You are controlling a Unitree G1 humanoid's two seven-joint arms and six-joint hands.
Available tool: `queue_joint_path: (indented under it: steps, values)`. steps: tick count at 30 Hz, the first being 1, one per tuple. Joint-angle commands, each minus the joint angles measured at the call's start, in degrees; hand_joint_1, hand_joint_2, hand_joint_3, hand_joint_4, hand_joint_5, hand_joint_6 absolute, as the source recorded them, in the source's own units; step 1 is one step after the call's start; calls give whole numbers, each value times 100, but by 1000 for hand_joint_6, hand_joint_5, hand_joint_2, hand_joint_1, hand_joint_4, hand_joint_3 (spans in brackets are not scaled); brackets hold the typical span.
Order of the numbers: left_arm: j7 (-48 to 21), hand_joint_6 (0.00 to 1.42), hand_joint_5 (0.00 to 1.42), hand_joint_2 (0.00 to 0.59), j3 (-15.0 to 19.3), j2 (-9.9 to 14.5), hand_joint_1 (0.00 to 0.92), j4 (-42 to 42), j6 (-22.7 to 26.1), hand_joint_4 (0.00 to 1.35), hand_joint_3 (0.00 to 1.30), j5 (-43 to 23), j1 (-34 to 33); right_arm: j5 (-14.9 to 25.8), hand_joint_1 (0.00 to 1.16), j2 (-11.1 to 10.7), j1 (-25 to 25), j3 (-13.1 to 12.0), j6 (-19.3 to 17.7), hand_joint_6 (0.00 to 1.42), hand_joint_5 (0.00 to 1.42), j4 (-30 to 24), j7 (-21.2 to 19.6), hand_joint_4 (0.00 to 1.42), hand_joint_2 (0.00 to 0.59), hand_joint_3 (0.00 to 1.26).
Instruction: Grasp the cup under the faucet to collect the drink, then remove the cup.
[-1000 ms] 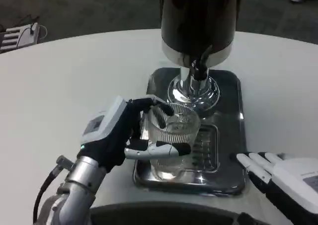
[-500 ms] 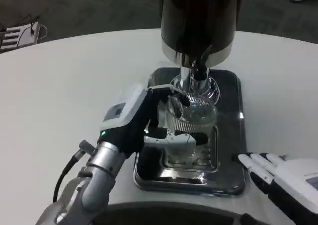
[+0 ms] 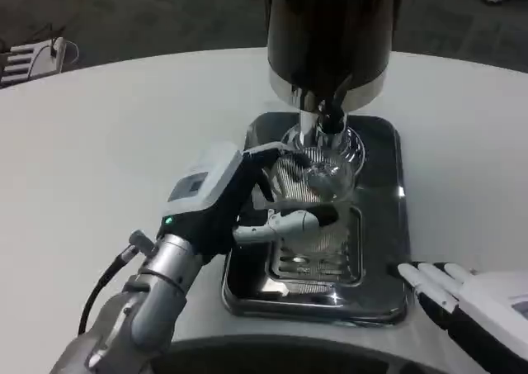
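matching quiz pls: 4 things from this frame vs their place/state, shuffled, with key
1. cup
2. left hand
3. right hand
4. tray

a. hovers open above the table, right of the tray, holding nothing
b. shiny metal, lying under the dispenser
c. clear ribbed glass, standing below the faucet
d. is letting go of the cup at its left side

Pairs: 1-c, 2-d, 3-a, 4-b

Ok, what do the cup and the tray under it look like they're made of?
Cup: clear ribbed glass or hard plastic; the tray shows through it. Tray: polished metal, probably stainless, mirror-like with reflections. Left hand is letting go of the cup.
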Motion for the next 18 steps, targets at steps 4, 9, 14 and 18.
queue_joint_path:
  steps: [4, 9, 14, 18]
  values:
    - [-190, 554, 371, 50, -79, 48, 153, -118, 101, 240, 340, 6, 44, 203, 457, -88, 45, -114, -44, 85, 0, -58, -43, 0, 489, 0]
    - [-387, 474, 296, 45, -49, 42, 132, -184, 13, 139, 259, -128, 38, 263, 456, -116, 56, -122, -37, 88, 0, -19, -55, 0, 489, 0]
    - [-550, 457, 274, 39, 198, 168, 93, -648, -259, 105, 207, -489, 361, 268, 455, -90, 88, -82, -26, 90, 0, 12, -87, 0, 489, 0]
    - [-724, 457, 274, 30, 460, 349, 61, -1235, -348, 117, 205, -795, 780, 231, 455, -61, 97, -48, -19, 91, 0, 17, -131, 0, 489, 0]
